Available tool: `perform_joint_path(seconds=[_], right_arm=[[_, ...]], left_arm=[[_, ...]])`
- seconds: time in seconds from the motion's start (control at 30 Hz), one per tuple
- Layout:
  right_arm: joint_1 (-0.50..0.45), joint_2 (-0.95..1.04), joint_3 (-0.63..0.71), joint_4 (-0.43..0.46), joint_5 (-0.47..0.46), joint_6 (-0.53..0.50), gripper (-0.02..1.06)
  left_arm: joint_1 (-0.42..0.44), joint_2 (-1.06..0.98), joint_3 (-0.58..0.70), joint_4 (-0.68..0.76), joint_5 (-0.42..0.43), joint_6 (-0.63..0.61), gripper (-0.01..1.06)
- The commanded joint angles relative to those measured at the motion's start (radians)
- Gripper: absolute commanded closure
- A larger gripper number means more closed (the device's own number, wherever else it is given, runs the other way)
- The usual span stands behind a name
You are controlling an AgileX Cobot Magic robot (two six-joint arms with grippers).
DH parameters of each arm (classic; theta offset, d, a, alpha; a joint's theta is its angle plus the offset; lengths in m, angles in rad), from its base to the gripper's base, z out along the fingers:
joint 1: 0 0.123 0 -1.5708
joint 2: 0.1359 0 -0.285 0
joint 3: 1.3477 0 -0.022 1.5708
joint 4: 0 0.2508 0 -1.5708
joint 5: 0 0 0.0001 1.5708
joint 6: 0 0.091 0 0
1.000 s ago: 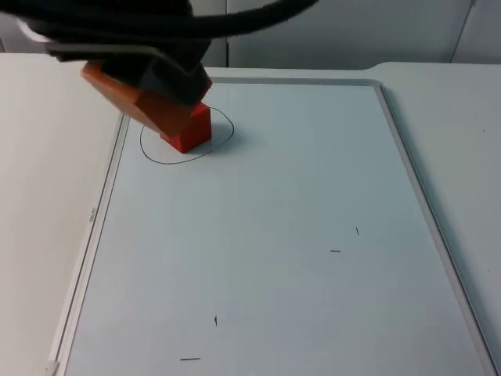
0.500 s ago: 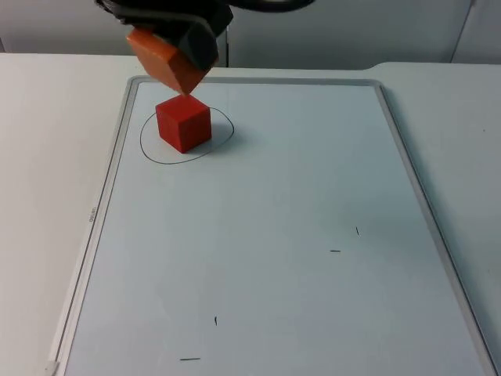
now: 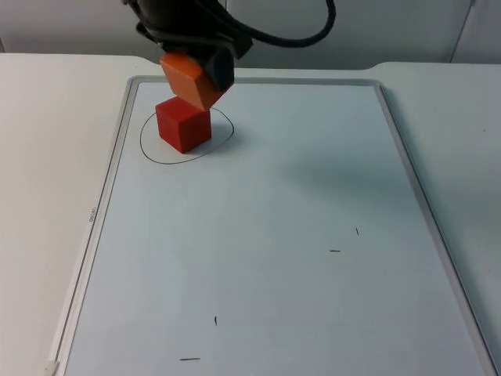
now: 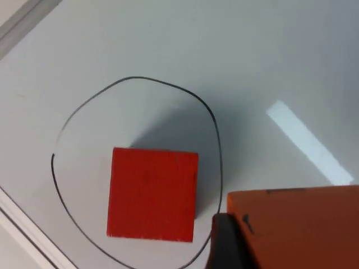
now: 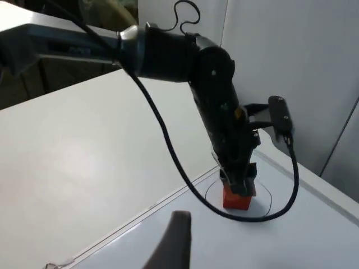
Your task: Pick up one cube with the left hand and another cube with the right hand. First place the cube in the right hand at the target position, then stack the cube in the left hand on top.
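A red cube (image 3: 184, 125) stands inside a hand-drawn black circle (image 3: 225, 139) at the far left of the whiteboard. My left gripper (image 3: 200, 77) hangs just above and behind it, shut on an orange cube (image 3: 182, 72) that is tilted. The orange cube's lower corner overlaps the red cube's top, and I cannot tell if they touch. In the left wrist view the red cube (image 4: 152, 193) sits in the circle (image 4: 216, 134), with the orange cube (image 4: 297, 227) off to one side. The right wrist view looks from afar at the left arm (image 5: 216, 106) over the red cube (image 5: 238, 199).
The whiteboard has a grey frame (image 3: 407, 180) and lies flat on the white table (image 3: 47, 157). A few short pen marks (image 3: 335, 251) dot its near half. A grey partition wall (image 3: 376, 31) closes the back.
The left gripper with the orange cube has moved right and down, from above and left of the red cube to just over its top. The red cube has stayed put.
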Motion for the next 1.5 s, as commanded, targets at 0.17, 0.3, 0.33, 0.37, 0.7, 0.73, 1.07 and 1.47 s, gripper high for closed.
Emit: perform_joint_path(seconds=[0.17,0.3,0.33,0.37,0.7,0.73,1.07,1.47], right_arm=[[0.001,-0.013,0.018,-0.004,-0.063,0.015,0.22],[0.001,-0.013,0.018,-0.004,-0.088,0.015,0.22],[0.001,-0.013,0.018,-0.004,-0.099,0.016,0.22],[0.001,-0.011,0.018,0.003,-0.111,0.016,0.22],[0.001,-0.010,0.018,0.014,-0.127,0.016,0.22],[0.001,-0.010,0.018,0.014,-0.132,0.021,0.22],[0.001,-0.010,0.018,0.035,-0.137,0.023,0.22],[0.001,-0.010,0.018,0.035,-0.137,0.023,0.22]], left_arm=[[0.000,0.088,-0.123,0.002,0.066,0.003,1.05],[0.000,0.108,-0.128,0.002,0.058,0.003,1.05],[0.000,0.110,-0.128,0.007,0.054,0.003,1.05],[0.003,0.115,-0.128,0.017,0.046,0.003,1.05],[0.080,0.151,-0.175,-0.003,0.062,0.003,1.05],[0.082,0.163,-0.194,-0.010,0.071,0.003,1.05],[0.090,0.269,-0.362,-0.003,0.192,-0.004,1.05],[0.090,0.273,-0.362,0.020,0.156,-0.021,1.05]])
